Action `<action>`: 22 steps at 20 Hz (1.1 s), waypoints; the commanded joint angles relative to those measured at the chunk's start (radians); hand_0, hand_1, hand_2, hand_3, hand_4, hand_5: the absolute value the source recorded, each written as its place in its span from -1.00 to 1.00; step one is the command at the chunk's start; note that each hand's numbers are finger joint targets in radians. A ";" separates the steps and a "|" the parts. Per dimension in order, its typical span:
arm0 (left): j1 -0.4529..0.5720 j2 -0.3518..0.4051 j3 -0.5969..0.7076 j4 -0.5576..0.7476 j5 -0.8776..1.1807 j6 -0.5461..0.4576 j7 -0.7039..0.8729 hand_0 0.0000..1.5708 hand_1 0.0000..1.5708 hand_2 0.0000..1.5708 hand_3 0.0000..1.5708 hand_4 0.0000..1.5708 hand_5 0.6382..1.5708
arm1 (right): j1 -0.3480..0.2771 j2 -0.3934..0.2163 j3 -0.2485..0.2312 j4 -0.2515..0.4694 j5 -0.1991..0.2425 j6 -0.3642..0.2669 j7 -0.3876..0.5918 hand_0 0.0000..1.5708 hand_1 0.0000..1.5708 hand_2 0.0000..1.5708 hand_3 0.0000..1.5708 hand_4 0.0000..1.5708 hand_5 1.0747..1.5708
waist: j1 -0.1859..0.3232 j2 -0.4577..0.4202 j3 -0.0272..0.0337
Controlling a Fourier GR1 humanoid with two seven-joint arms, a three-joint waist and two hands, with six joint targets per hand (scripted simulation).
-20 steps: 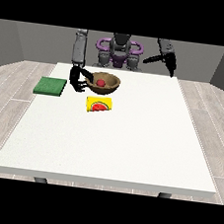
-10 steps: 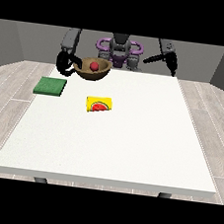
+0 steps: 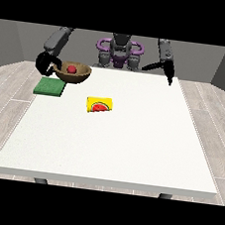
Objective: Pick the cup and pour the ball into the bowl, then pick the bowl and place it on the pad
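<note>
With the ball point(image 3: 71, 69) already inside, the bowl point(image 3: 74, 73), grasped by the hand at the view's left point(image 3: 44, 63), hangs above the desk point(image 3: 111, 139) beside the green pad point(image 3: 49, 87), not yet set down.

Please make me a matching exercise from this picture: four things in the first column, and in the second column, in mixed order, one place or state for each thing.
Things:
1. bowl
2. ball
3. pad
4. cup

Places or states:
A. lying on its side on the table
B. inside the bowl
C. held up by the hand at the view's left
D. flat on the table at its left edge, nothing resting on it

Pairs: 1-C, 2-B, 3-D, 4-A
</note>
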 commanded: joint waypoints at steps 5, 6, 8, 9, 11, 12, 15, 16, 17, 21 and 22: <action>-0.066 -0.062 -0.058 -0.076 -0.058 0.095 -0.052 -1.00 -1.00 -1.00 -1.00 -1.00 0.99 | -0.051 -0.162 -0.113 0.104 -0.078 0.154 -0.103 1.00 1.00 1.00 0.83 0.30 0.97 | 0.033 0.210 0.0012; -0.097 -0.039 -0.045 -0.115 -0.053 0.095 -0.033 -1.00 -1.00 -1.00 -1.00 -1.00 0.99 | -0.052 -0.215 -0.131 0.128 -0.085 0.197 -0.117 1.00 1.00 1.00 0.74 0.31 0.97 | 0.037 0.249 0.0019; -0.085 -0.076 -0.095 -0.158 -0.088 0.117 -0.018 -1.00 -1.00 -1.00 -1.00 -1.00 0.99 | -0.079 -0.233 -0.137 0.159 -0.068 0.160 -0.154 1.00 1.00 1.00 0.84 0.31 0.97 | 0.061 0.268 0.0015; -0.072 -0.058 -0.082 -0.176 -0.078 0.109 -0.033 -1.00 -1.00 -1.00 -1.00 -1.00 0.99 | -0.030 -0.215 -0.134 0.165 -0.062 0.193 -0.226 1.00 1.00 1.00 0.71 0.28 0.98 | 0.045 0.293 0.0018; -0.123 -0.021 -0.072 -0.253 -0.061 0.071 0.061 -1.00 -1.00 -1.00 -1.00 -1.00 0.99 | -0.060 -0.306 -0.146 0.198 -0.051 0.212 -0.222 1.00 1.00 1.00 -0.01 0.30 0.99 | 0.066 0.307 0.0026; -0.058 -0.040 -0.093 -0.268 -0.086 0.101 0.005 -1.00 -1.00 -1.00 -1.00 -1.00 0.98 | -0.034 -0.292 -0.152 0.203 -0.046 0.206 -0.293 1.00 1.00 1.00 -0.55 0.30 0.99 | 0.063 0.339 0.0024; -0.032 -0.050 -0.107 -0.310 -0.102 0.118 0.017 -1.00 -1.00 -1.00 -1.00 -1.00 0.98 | -0.062 -0.347 -0.148 0.233 -0.036 0.238 -0.278 1.00 1.00 1.00 -1.00 0.32 0.99 | 0.051 0.340 0.0017; -0.070 -0.041 -0.103 -0.339 -0.091 0.104 0.043 -1.00 -1.00 -1.00 -1.00 -1.00 0.98 | -0.069 -0.307 -0.140 0.237 -0.018 0.183 -0.331 1.00 1.00 1.00 -1.00 0.32 0.99 | 0.060 0.365 0.0018; -0.056 -0.046 -0.114 -0.385 -0.107 0.119 0.073 -1.00 -1.00 -1.00 -1.00 -1.00 0.98 | -0.103 -0.378 -0.161 0.268 -0.040 0.247 -0.277 1.00 1.00 1.00 -1.00 0.32 0.99 | 0.059 0.374 0.0025; -0.037 -0.064 -0.132 -0.411 -0.135 0.148 0.062 -1.00 -1.00 -1.00 -1.00 -1.00 0.99 | -0.115 -0.378 -0.131 0.263 -0.005 0.246 -0.319 1.00 1.00 1.00 -0.75 0.32 0.99 | 0.031 0.395 0.0013; -0.042 -0.047 -0.131 -0.456 -0.139 0.131 0.131 -1.00 -1.00 -1.00 -1.00 -1.00 0.98 | -0.113 -0.365 -0.126 0.279 0.008 0.218 -0.342 1.00 1.00 1.00 -0.44 0.31 1.00 | 0.043 0.388 0.0018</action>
